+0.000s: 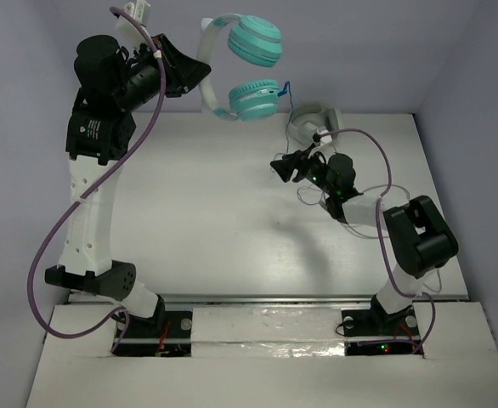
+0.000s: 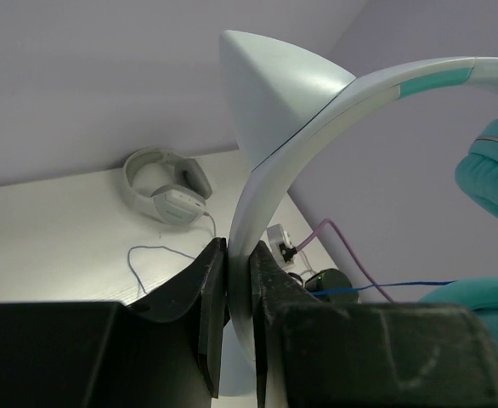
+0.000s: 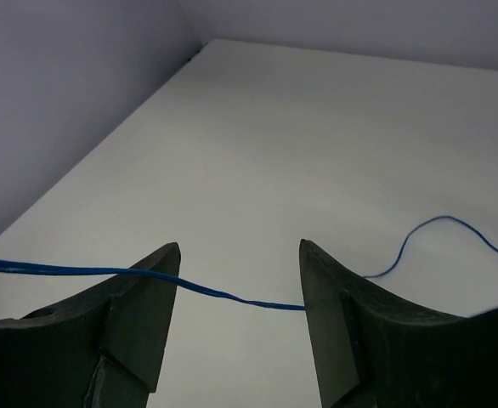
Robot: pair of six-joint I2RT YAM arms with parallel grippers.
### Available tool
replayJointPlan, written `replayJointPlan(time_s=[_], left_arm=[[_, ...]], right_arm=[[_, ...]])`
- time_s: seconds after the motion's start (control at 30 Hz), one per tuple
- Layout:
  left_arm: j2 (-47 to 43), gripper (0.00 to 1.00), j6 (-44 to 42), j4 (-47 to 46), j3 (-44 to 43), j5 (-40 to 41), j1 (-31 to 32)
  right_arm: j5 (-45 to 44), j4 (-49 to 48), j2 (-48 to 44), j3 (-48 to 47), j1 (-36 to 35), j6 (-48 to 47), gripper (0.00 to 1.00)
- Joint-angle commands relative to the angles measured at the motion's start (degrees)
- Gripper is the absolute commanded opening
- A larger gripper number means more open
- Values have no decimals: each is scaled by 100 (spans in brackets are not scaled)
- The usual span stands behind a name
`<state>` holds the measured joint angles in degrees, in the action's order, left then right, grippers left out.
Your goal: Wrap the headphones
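Observation:
The headphones hang high in the air at the back, with two teal ear cups (image 1: 254, 41) and a pale headband (image 1: 207, 89). My left gripper (image 1: 191, 75) is shut on the headband; in the left wrist view my left gripper (image 2: 239, 289) pinches the band (image 2: 317, 110), with a teal cup (image 2: 495, 174) at the right. The thin blue cable (image 1: 285, 87) drops from the lower cup. My right gripper (image 1: 280, 166) is open low over the table. In its wrist view my right gripper (image 3: 239, 263) has the blue cable (image 3: 232, 297) running across the gap between its fingers.
Larger grey-white headphones (image 1: 311, 119) lie at the back right of the table, also in the left wrist view (image 2: 166, 185), with their thin grey cable (image 2: 151, 252) looping forward. Purple-grey walls close the back and sides. The white tabletop (image 1: 206, 212) lies between the arms.

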<state>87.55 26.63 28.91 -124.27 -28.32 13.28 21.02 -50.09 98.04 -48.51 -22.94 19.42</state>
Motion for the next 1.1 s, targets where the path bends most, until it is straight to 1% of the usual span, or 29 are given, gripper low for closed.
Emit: replayJointPlan(time_s=[0.0,0.1,0.13,0.17,0.2,0.27,0.33,0.37,0.4,0.47,0.5,0.53,0.57,0.63,0.67,0.7,0.77,0.8,0.87,0.9,0.93,0.97,1.0,1.03,1.07], left_arm=[[-141,0,526,-745,-379,-437,-106],[-89,0,799,-851,-458,-692,-220],[-89,0,895,-860,-475,-745,-220],[-115,0,931,-895,-432,-772,-273],[-141,0,984,-965,-397,-798,-273],[-194,0,1063,-1027,-335,-825,-273],[-220,0,1116,-1080,-309,-877,-273],[-255,0,1133,-1089,-265,-886,-273],[-264,0,1125,-1089,-239,-860,-273],[-326,0,1116,-1115,-64,-763,-273],[-343,0,1151,-1228,33,-746,-325],[-370,0,1186,-1316,147,-746,-326],[-422,0,1212,-1404,401,-719,-326],[-475,0,1222,-1581,639,-378,-378],[-493,0,1195,-1625,762,-211,-379],[-537,0,1178,-1712,1025,199,-431],[-598,0,1073,-1827,1342,728,-484],[-686,0,1055,-1984,1753,1001,-484],[-774,0,1081,-2248,2220,1415,-598],[-827,0,1063,-2362,2579,1582,-598],[-853,0,1037,-2407,2766,1905,-598],[-932,0,950,-2477,2933,2065,-598],[-959,0,897,-2547,3265,2267,-651],[-994,0,853,-2548,3408,2582,-651],[-1046,0,809,-2557,3566,2690,-651]], right_arm=[[17,-1186,171,113,-44,263,63],[26,-1686,294,158,-97,492,61],[-53,-1819,312,184,-158,493,59],[-97,-1821,312,175,-158,484,59],[-141,-1829,312,158,-158,458,56],[-185,-1847,339,123,-158,449,55],[-168,-1882,347,88,-158,422,45],[-124,-1856,339,70,-158,414,39],[-98,-1830,330,70,-158,440,31],[16,-1978,295,183,-158,536,23],[43,-2022,260,245,-210,641,11],[52,-2075,225,324,-211,712,3],[43,-2093,190,464,-211,773,0],[26,-1770,-30,588,-315,897,0],[-123,-1559,-144,641,-377,897,0],[-237,-965,-414,702,-474,871,0],[-938,-50,-723,677,-842,722,0],[-1211,1016,-864,537,-948,643,0],[-1764,1893,-1190,387,-1081,659,0],[-1907,2689,-1286,299,-1159,747,0],[-2013,3097,-1392,151,-1160,782,0],[-2222,3441,-1593,106,-1265,783,0],[-2372,4062,-1717,88,-1431,774,0],[-2478,4329,-1848,140,-1511,748,0],[-2436,4541,-2076,149,-1581,713,0]])
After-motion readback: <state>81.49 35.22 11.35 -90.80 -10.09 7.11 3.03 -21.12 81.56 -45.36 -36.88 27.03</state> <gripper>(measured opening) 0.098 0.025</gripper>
